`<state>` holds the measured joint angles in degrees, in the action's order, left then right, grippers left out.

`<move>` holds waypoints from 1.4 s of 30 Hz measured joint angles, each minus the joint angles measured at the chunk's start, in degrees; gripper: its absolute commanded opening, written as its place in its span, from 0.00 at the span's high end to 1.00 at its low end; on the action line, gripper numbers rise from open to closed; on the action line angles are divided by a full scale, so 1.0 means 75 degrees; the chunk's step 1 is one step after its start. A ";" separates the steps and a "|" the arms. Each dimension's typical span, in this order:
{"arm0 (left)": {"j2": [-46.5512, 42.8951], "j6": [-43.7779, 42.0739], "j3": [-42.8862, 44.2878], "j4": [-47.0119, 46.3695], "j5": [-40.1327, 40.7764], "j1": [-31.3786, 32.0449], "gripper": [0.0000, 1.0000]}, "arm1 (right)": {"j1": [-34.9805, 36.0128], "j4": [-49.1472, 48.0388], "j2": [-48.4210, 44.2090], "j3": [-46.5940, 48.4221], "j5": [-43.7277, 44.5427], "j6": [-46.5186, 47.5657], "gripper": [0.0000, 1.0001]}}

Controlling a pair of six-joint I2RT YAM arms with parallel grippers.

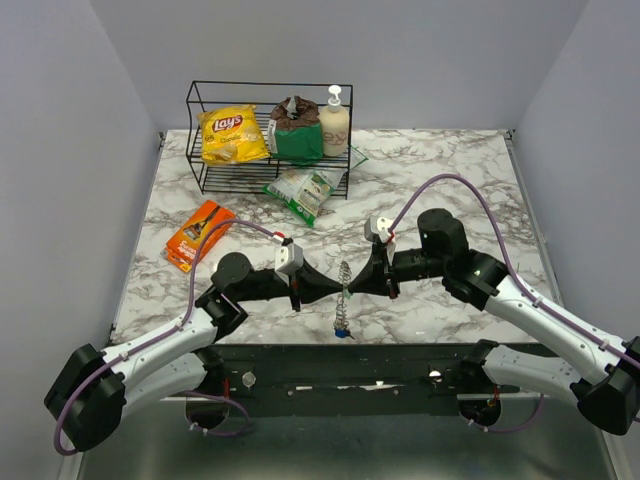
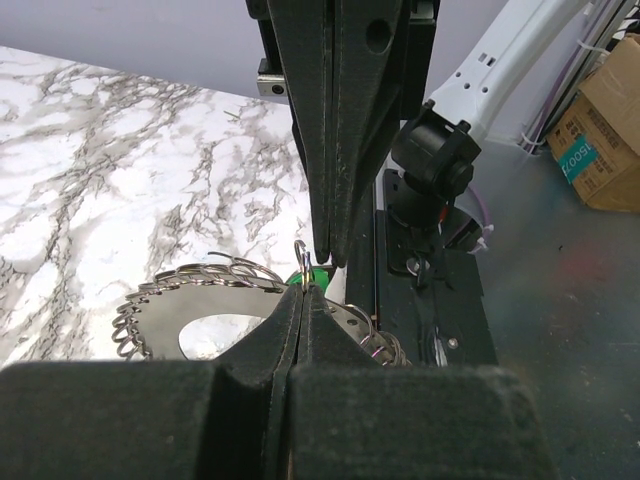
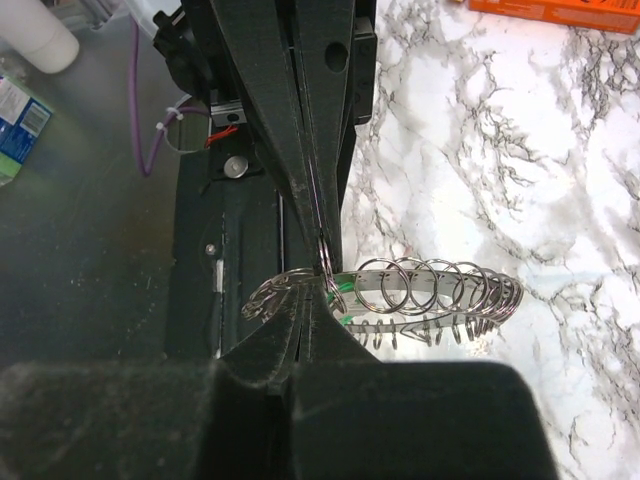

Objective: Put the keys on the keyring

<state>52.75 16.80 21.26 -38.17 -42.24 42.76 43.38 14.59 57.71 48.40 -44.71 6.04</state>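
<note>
Near the front edge of the marble surface (image 1: 450, 180), both hands meet tip to tip. Left hand (image 1: 328, 291): fingers together, pinching a turn of the keyring (image 1: 343, 300). Right hand (image 1: 360, 287): fingers together at the same coil (what it pinches is unclear). Green key (image 2: 318, 272) sits at the tips. Recommendation: keep the coil taut, part one turn, thread slowly.

The keyring (image 3: 440, 290) looks like shiny metal wire. The left gripper (image 2: 313, 277) and right gripper (image 3: 322, 270) are matt, grainy black plastic. The table (image 1: 450, 180) looks smooth, marble-patterned and slightly glossy. Upper left, the crisp bag (image 1: 232, 135) shines.
</note>
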 measured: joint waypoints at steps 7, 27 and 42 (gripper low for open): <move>-0.0111 0.0058 0.0009 -0.0087 0.0003 0.0000 1.00 | 0.0000 0.0000 0.0000 -0.0020 0.0000 0.0000 0.99; -0.0370 -0.0044 0.0166 0.0382 -0.0221 0.0003 1.00 | 0.0000 0.0114 -0.0635 0.0017 0.0119 0.0175 0.41; -0.0309 -0.0064 0.0609 0.0679 -0.0621 0.0000 1.00 | 0.0000 0.0245 -0.0251 0.0216 -0.0026 0.0195 0.54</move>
<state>50.43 16.32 25.82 -33.08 -46.89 42.76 43.38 16.43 55.83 50.02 -44.91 7.51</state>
